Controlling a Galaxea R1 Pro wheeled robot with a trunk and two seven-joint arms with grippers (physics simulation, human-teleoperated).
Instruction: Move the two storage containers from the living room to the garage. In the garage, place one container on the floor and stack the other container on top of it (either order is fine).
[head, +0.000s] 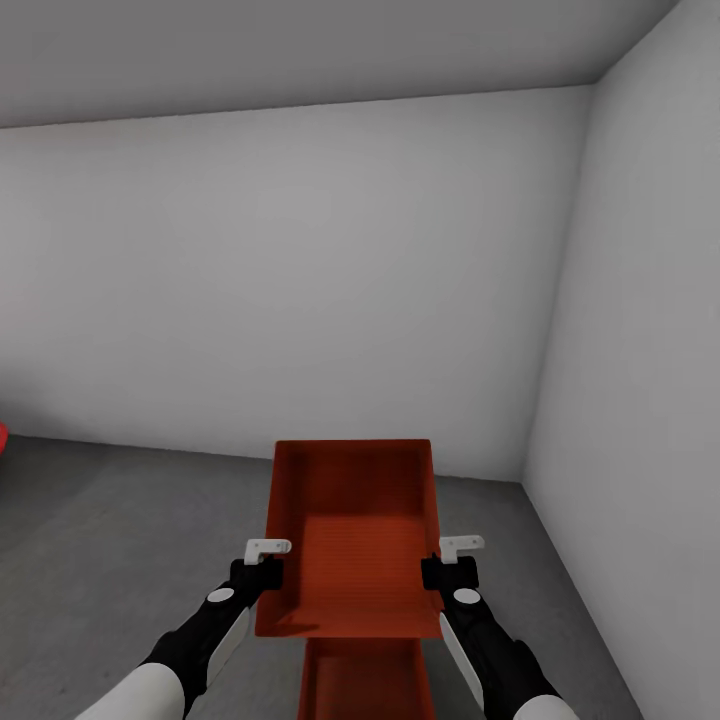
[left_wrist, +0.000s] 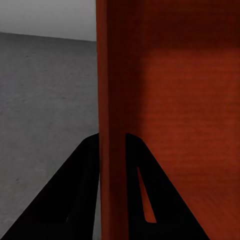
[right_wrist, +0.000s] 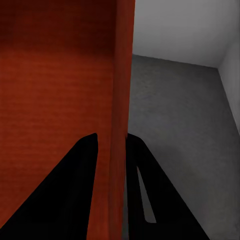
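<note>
Container between claws: left claw, right claw clamping side walls.

A plain white wall is standing well ahead of the jaws, meeting a second white wall running along their right. A grey ceiling is spreading high above them. Far off to their left, a red sliver is showing, too little to identify.

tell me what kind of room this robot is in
Probably a garage or a bare utility room: plain white walls meet in a corner, the rough grey concrete floor has no furniture on it, and a sliver of something red sits at the far left edge.
</note>
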